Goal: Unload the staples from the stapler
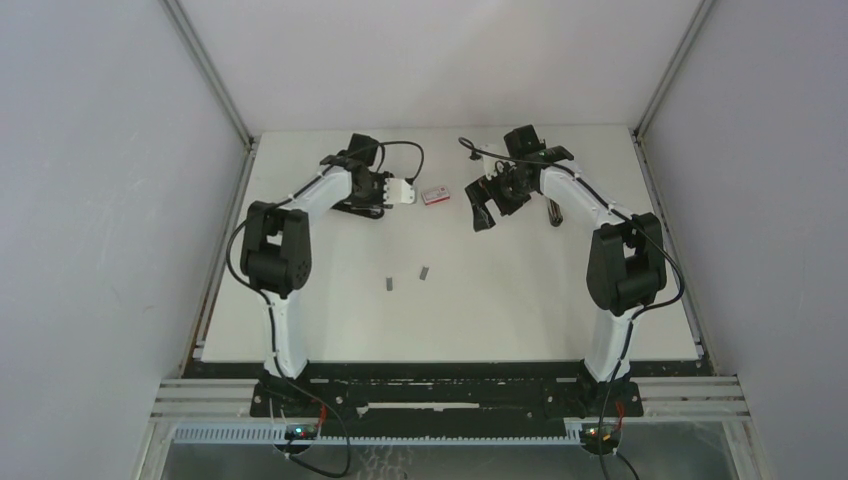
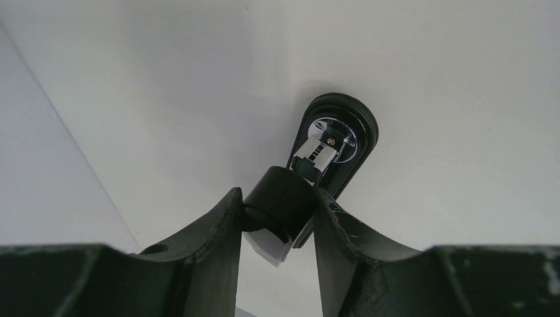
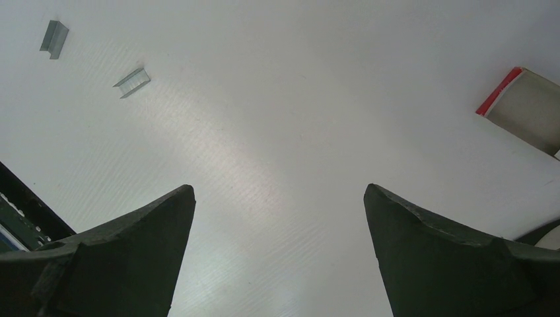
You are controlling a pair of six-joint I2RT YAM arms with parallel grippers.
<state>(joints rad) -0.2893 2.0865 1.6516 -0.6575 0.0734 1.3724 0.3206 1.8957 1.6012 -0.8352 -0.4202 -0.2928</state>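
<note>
The black stapler (image 2: 333, 142) lies at the back left of the table, its chrome anvil facing the left wrist camera. Its upper arm (image 2: 282, 198), black with a pale end piece, rises toward that camera. My left gripper (image 2: 274, 193) is shut on that arm, one finger pressed on each side. From above, the left gripper (image 1: 385, 190) sits over the stapler (image 1: 358, 208). Two staples (image 1: 389, 283) (image 1: 423, 272) lie loose mid-table; the right wrist view shows them as grey strips (image 3: 54, 38) (image 3: 132, 82). My right gripper (image 3: 279, 191) (image 1: 480, 215) hangs open over bare table.
A small red-and-white box (image 1: 435, 195) (image 3: 525, 109) lies between the two grippers. A dark slim object (image 1: 552, 212) rests by the right arm. Grey walls enclose the table on the left, right and back.
</note>
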